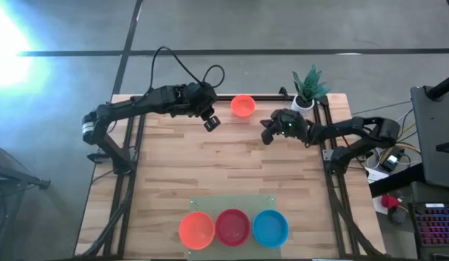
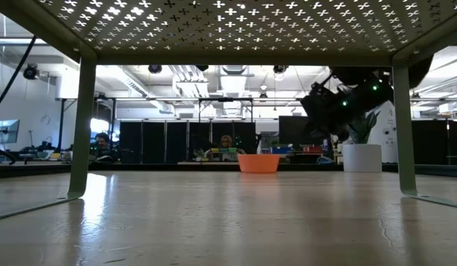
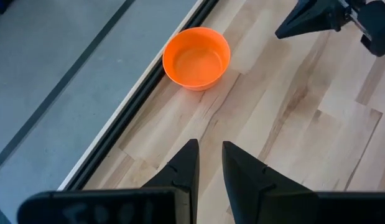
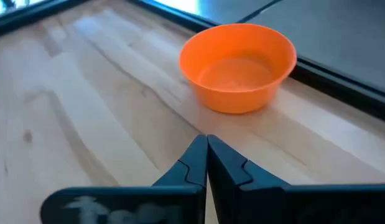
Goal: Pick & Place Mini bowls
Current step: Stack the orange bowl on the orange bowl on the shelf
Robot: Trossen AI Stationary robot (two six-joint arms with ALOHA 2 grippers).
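A single orange mini bowl [image 1: 242, 105] stands upright on its base near the table's far edge; it also shows in the low view [image 2: 258, 162], the left wrist view [image 3: 196, 57] and the right wrist view [image 4: 238, 66]. Three more bowls sit side by side on a green plate at the near edge: orange [image 1: 196, 229], red [image 1: 232, 226] and blue [image 1: 270, 227]. My left gripper [image 1: 212, 122] hovers left of the far bowl, fingers [image 3: 209, 163] slightly apart. My right gripper [image 1: 268, 135] hovers right of it, fingers [image 4: 206, 155] shut. Neither touches anything.
A small white pot with a green plant [image 1: 307, 88] stands at the far right corner, just behind my right arm. The green plate [image 1: 231, 201] spans the near middle. A black rail [image 3: 133, 106] runs along the far edge. Bare wood lies between the grippers and the plate.
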